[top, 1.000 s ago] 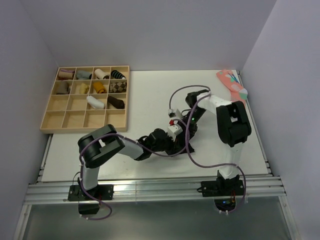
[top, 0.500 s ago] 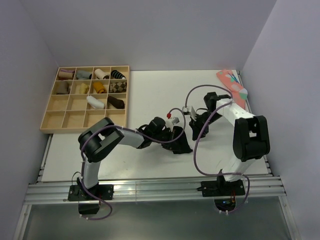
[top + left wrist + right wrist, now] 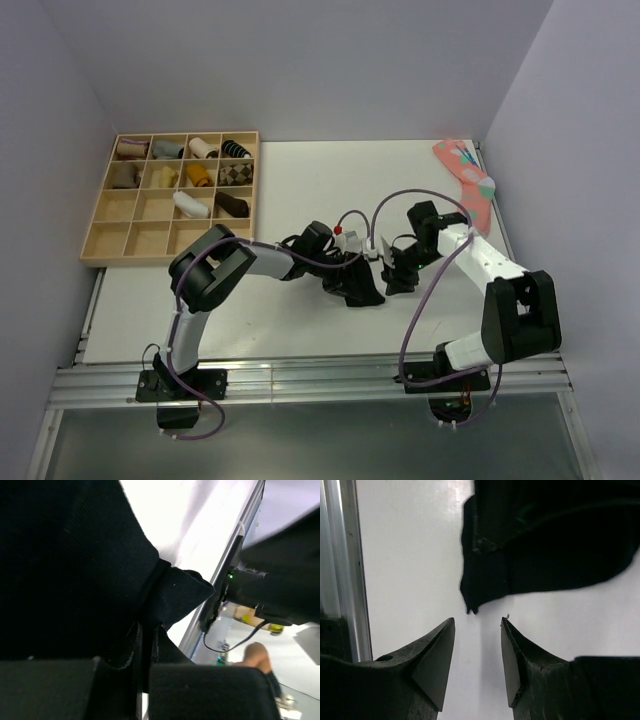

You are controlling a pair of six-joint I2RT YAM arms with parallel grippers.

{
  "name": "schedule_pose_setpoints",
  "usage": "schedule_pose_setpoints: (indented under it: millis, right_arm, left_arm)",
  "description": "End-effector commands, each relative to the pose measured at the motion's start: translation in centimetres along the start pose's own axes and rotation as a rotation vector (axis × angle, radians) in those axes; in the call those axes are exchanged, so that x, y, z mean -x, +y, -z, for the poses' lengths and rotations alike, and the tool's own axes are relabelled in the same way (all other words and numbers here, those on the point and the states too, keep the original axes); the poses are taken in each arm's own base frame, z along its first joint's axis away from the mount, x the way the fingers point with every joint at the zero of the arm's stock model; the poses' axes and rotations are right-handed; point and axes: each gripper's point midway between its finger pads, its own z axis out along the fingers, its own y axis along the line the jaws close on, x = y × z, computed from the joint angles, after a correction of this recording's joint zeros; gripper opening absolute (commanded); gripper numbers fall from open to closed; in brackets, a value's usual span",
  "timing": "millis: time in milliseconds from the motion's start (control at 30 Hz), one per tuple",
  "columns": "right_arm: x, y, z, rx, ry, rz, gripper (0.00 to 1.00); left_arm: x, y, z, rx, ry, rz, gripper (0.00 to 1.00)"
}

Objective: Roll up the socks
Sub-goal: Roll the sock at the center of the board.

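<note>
A black sock [image 3: 363, 292] lies on the white table near the middle. In the left wrist view the sock [image 3: 75, 565] fills the upper left. My left gripper [image 3: 345, 274] is shut on it, with a fold of its fabric pinched between the fingers [image 3: 200, 690]. My right gripper [image 3: 393, 276] is just right of the sock, open and empty. In the right wrist view its fingertips [image 3: 445, 630] stand apart just short of a corner of the sock [image 3: 545, 545], not touching it.
A wooden divided tray [image 3: 105, 235] with several rolled socks stands at the back left. A coral-pink spotted sock [image 3: 465, 172] lies at the back right corner. An aluminium rail [image 3: 300, 375] runs along the near table edge. Cables loop over both arms.
My right gripper has moved a little right and up, beside the sock. My left gripper has stayed in place with the sock.
</note>
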Motion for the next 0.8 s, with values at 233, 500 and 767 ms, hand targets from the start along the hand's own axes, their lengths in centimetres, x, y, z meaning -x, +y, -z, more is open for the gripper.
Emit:
schedule_pose_setpoints:
  millis: [233, 500, 767]
  right_arm:
    - [0.9, 1.5, -3.1, -0.050, 0.036, 0.250, 0.52]
    - [0.7, 0.9, -4.3, -0.039, 0.071, 0.262, 0.52]
    - [-0.4, 0.7, -5.2, -0.020, 0.133, 0.257, 0.51]
  left_arm:
    - [-1.3, 2.3, -0.7, 0.083, 0.109, 0.170, 0.00]
    - [-1.2, 2.5, -0.7, 0.084, 0.116, 0.181, 0.00]
    - [-0.8, 2.8, -0.4, 0.083, 0.113, 0.189, 0.00]
